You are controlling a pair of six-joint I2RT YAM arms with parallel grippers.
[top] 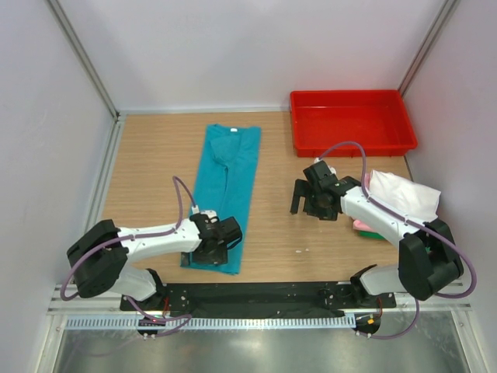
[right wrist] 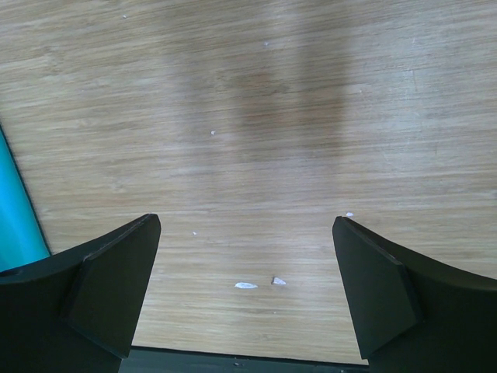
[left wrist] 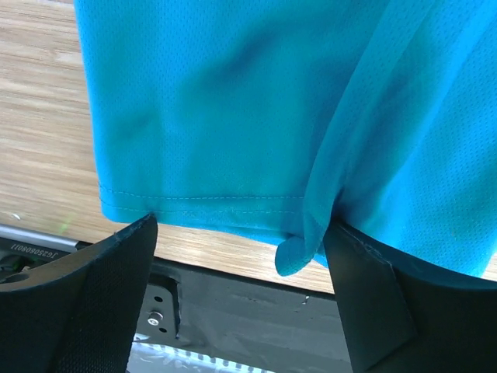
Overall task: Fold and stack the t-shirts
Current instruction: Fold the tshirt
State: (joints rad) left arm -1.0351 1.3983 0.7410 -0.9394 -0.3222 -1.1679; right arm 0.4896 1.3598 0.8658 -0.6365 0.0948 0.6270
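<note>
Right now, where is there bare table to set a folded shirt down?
Bare table lies between the teal t-shirt and the right end effector, and left of that shirt. The right edge is crowded: folded t-shirts, red tray.

Free table [top: 279, 233] btwn teal shirt [top: 229, 167], tray [top: 353, 124].

A bracketed string of upside-down digits is seen on a metal rail [left wrist: 35, 242]; it cannot be read reliably.
</note>
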